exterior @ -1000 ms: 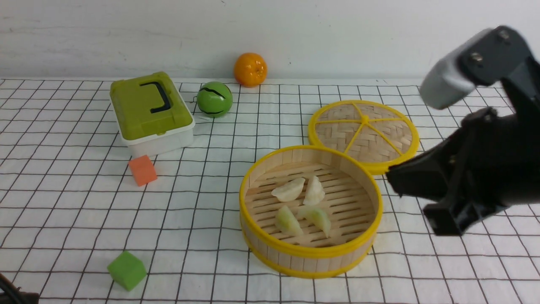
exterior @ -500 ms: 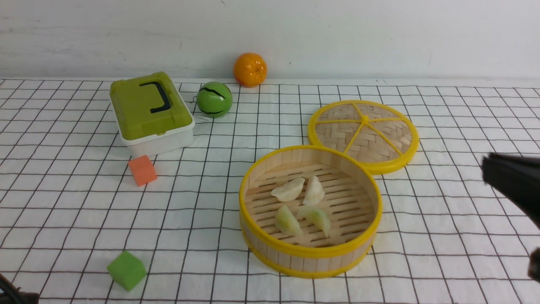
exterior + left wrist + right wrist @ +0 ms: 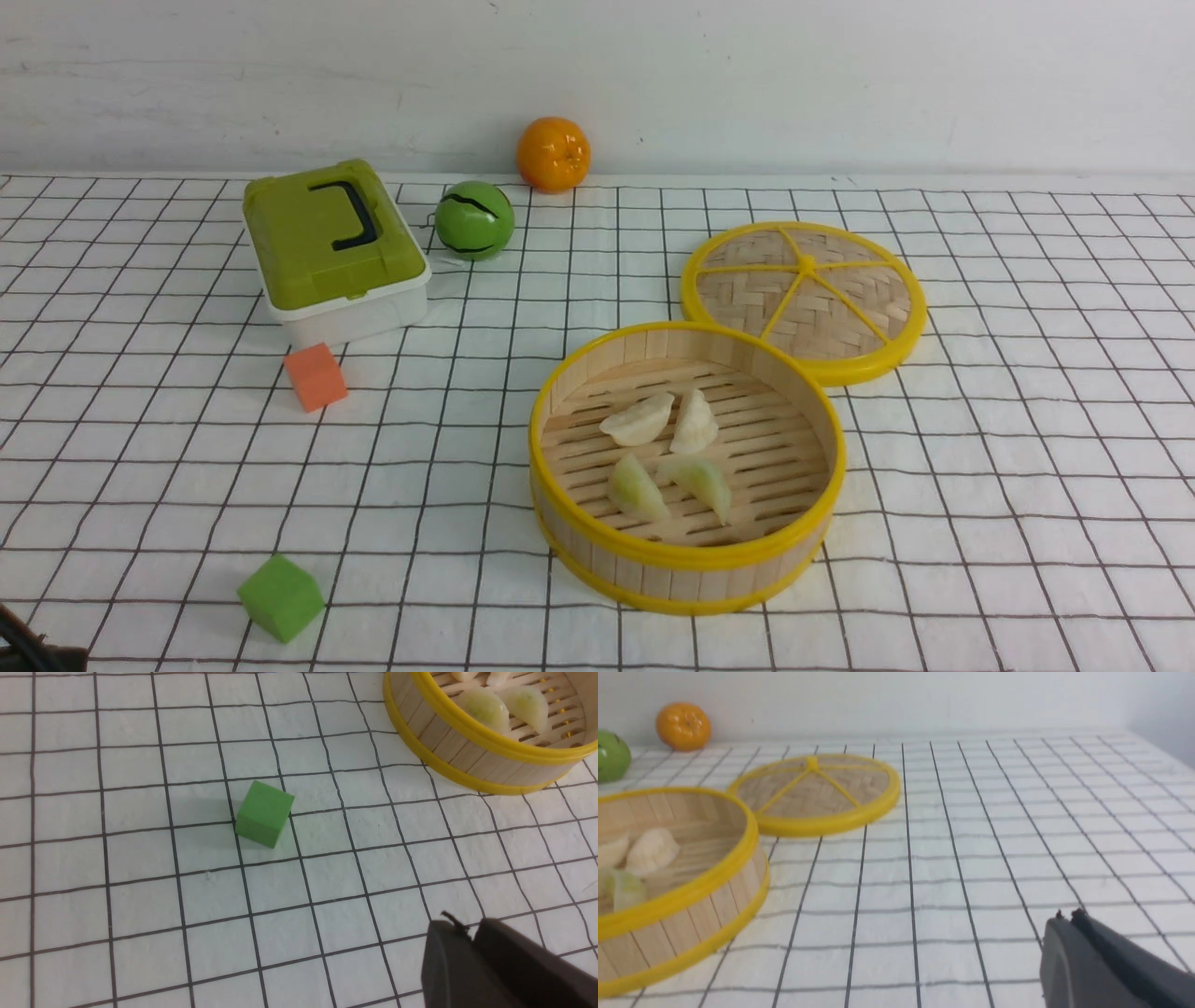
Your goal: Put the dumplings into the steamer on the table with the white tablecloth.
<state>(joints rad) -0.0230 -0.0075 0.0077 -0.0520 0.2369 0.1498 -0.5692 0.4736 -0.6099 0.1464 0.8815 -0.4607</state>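
Observation:
The steamer (image 3: 686,560) stands on the white checked tablecloth (image 3: 1027,467) right of centre. Inside it lie two creamy white dumplings (image 3: 639,419) (image 3: 695,422) and two pale green ones (image 3: 637,487) (image 3: 700,481). The steamer also shows in the left wrist view (image 3: 467,751) and the right wrist view (image 3: 691,905). My left gripper (image 3: 469,926) is shut and empty over bare cloth, away from the steamer. My right gripper (image 3: 1066,915) is shut and empty over bare cloth to the steamer's right. Neither gripper's fingers show in the front view.
The woven lid (image 3: 805,299) lies flat behind the steamer, touching its rim. A green-lidded box (image 3: 331,247), a green ball (image 3: 474,219) and an orange (image 3: 554,154) sit at the back. An orange cube (image 3: 316,376) and a green cube (image 3: 280,597) lie to the left.
My right arm has drawn back to the right and out of the front view. The steamer and the dumplings have not moved.

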